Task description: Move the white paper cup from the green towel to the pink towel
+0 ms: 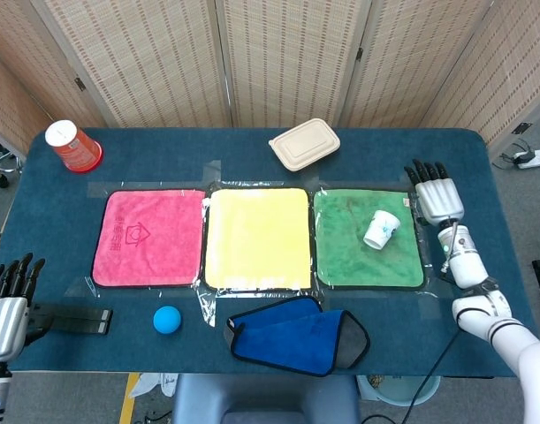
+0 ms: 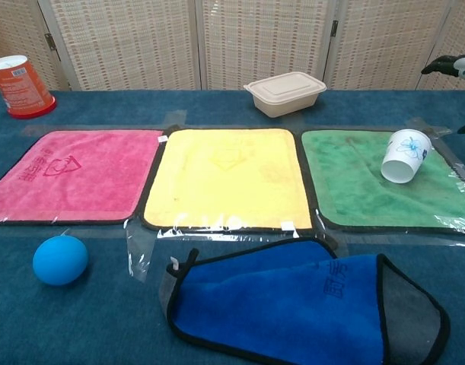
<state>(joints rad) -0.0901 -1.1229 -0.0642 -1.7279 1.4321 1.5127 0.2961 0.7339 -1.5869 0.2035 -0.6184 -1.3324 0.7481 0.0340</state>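
Reaching for the white paper cup (image 1: pixel 381 229), tipped on the green towel (image 1: pixel 347 256) | right hand (image 1: pixel 437 196) at its 3 o'clock, fingers spread, holding nothing | wrap the cup's side gently, don't squash | pink towel (image 1: pixel 148 237) waits at 9 o'clock.

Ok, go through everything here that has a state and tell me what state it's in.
White paper cup: tilted over on the green towel, not held.
Takeout box: lid closed.
Red cup: upside down.
Blue cloth: folded over.
Right hand: open, beside the cup, apart.
Left hand: open, holding nothing.
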